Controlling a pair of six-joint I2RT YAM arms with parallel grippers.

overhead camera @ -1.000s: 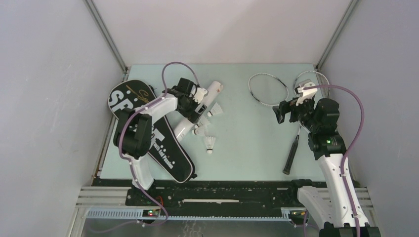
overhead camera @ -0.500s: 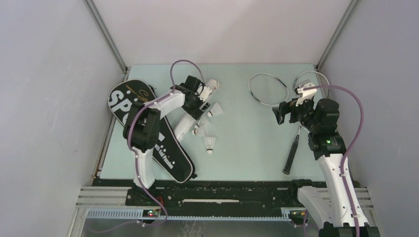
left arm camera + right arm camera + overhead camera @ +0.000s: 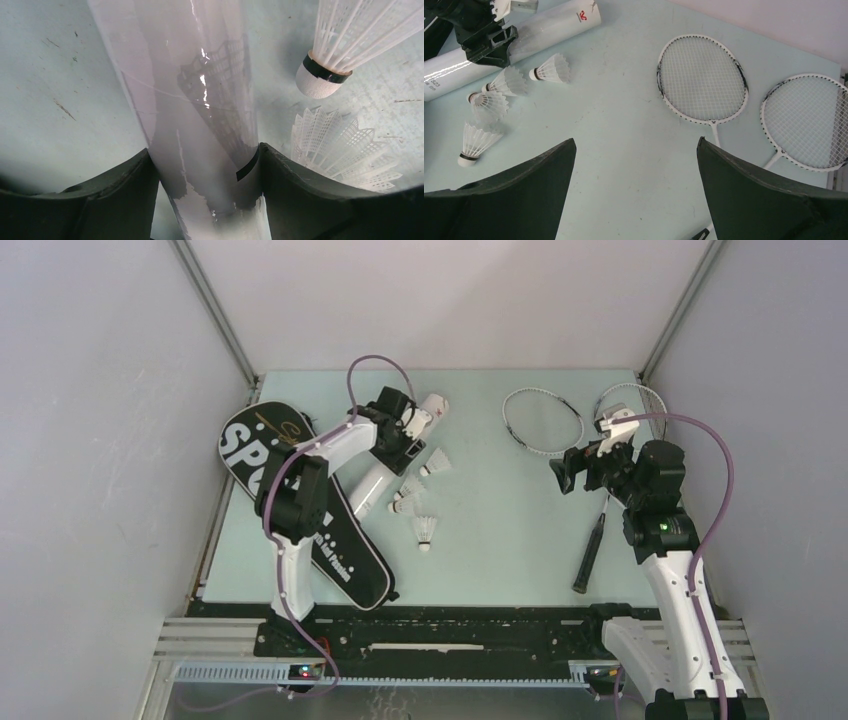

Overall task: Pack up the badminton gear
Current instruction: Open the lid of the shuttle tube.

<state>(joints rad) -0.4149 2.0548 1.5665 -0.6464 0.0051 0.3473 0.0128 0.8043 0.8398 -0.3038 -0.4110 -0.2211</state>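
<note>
— Over the tabletop's (image 3: 500, 530) left half, what changed?
— Sliding along, the left claw (image 3: 205, 160) clenched the long white tube (image 3: 200, 90), which lay beside the shuttlecocks (image 3: 345, 35). The right claw (image 3: 636, 142) hung spread. Filling the tube looked next.

On the overhead view, the black racquet-shaped bag (image 3: 345, 558) carries big white capitals at its wide end. I can read "SP"; the rest is covered. Beside them runs a gold script word I cannot make out, and the small white lettering along the narrow end is too fine to read. On the right wrist view, the long white tube (image 3: 549, 31) bears a small red emblem near its far end and tiny black print near the other, neither legible.
</note>
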